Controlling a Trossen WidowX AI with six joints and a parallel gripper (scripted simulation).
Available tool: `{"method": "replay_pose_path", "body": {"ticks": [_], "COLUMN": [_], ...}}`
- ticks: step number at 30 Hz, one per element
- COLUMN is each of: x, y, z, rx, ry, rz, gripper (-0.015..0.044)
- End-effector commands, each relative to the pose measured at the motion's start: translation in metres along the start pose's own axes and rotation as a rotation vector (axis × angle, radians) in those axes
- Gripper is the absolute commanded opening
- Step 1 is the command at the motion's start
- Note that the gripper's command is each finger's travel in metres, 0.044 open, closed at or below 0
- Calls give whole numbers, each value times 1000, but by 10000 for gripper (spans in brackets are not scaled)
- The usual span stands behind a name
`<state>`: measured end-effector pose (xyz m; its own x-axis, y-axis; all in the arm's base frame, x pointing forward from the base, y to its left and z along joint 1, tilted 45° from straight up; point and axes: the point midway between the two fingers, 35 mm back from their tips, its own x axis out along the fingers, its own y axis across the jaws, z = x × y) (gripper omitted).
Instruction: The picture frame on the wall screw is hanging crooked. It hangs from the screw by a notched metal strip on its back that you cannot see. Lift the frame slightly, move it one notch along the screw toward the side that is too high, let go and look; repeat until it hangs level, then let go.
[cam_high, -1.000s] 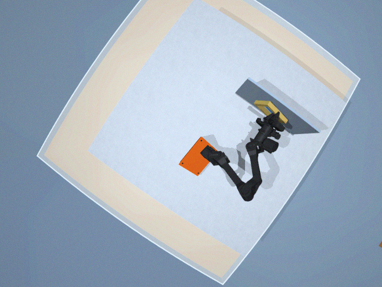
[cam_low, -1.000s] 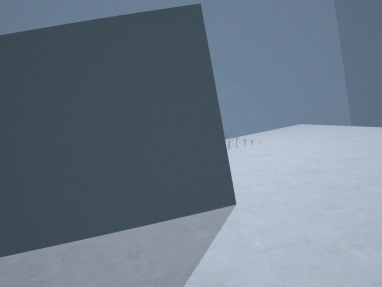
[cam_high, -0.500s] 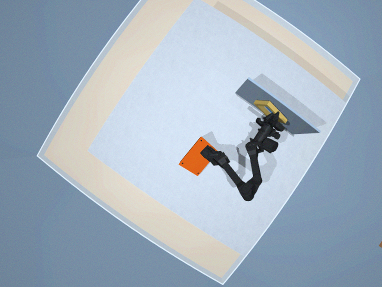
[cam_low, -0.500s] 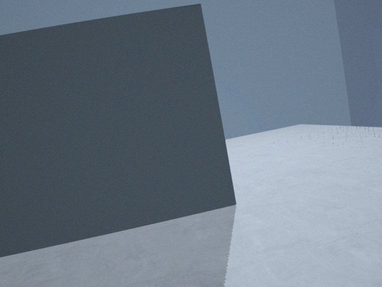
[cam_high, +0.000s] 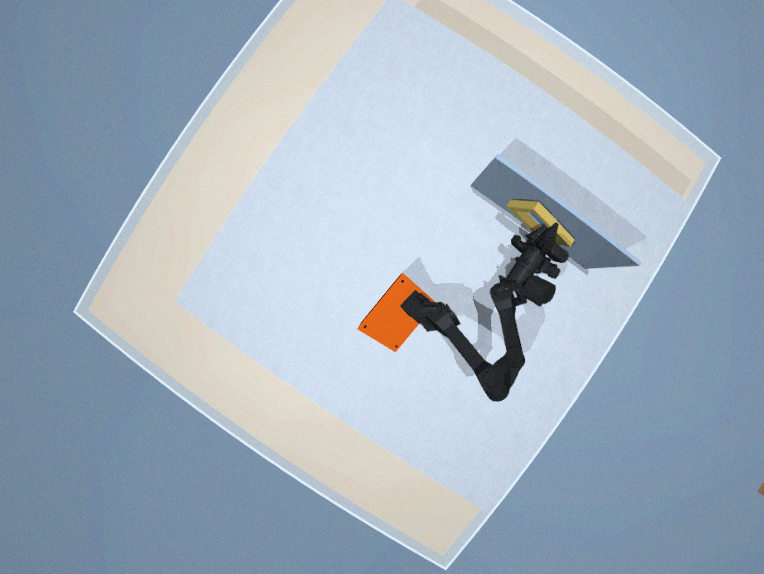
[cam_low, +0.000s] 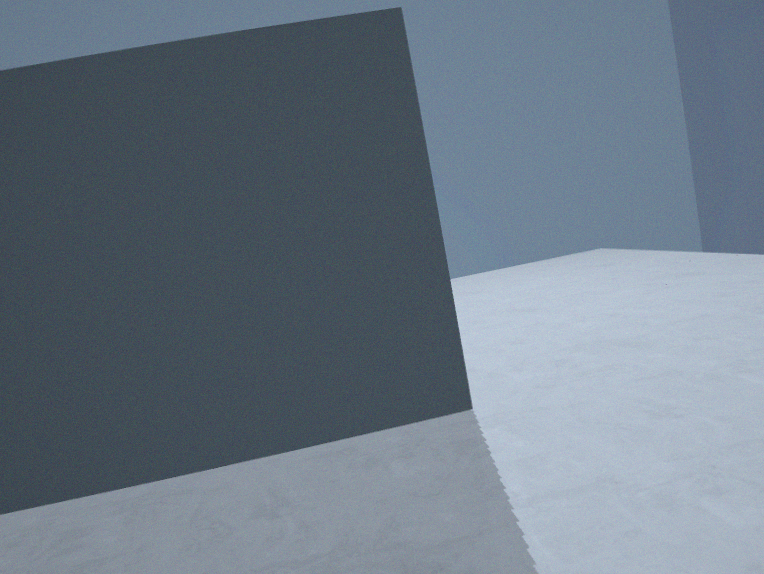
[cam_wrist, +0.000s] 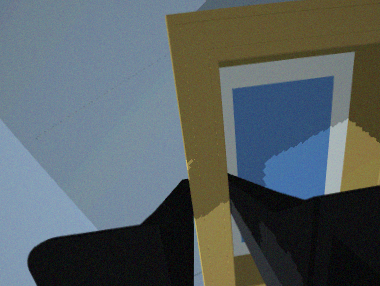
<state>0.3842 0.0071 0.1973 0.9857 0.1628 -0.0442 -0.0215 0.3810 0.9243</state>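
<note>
The yellow picture frame (cam_high: 523, 204) (cam_wrist: 201, 125), with a white mat and blue picture, is at the front of the dark upright wall panel (cam_high: 491, 177) (cam_low: 216, 246). My gripper (cam_high: 554, 230) (cam_wrist: 205, 183) is shut on one side bar of the frame, with a black finger on each side of the bar in the wrist view. The screw and notched strip are hidden behind the frame. The frame's bars look slanted in the wrist view, but I cannot tell from these views whether it hangs level. The exterior view shows only the back of the panel, without frame or gripper.
The black arm (cam_high: 509, 327) bends from the orange base plate (cam_high: 386, 316) toward the panel. The pale table top (cam_high: 296, 246) has a beige border (cam_high: 247, 123). The panel's right end stands close to the table's right edge in the top view.
</note>
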Motion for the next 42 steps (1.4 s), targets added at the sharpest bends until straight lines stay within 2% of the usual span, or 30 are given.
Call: {"method": "replay_pose_path", "body": {"ticks": [1,42], "x": [0,0], "y": [0,-1], "z": [0,-1], "rx": [0,-152], "ry": [-1,-1], "rz": [0,0], "gripper": [0,0]}}
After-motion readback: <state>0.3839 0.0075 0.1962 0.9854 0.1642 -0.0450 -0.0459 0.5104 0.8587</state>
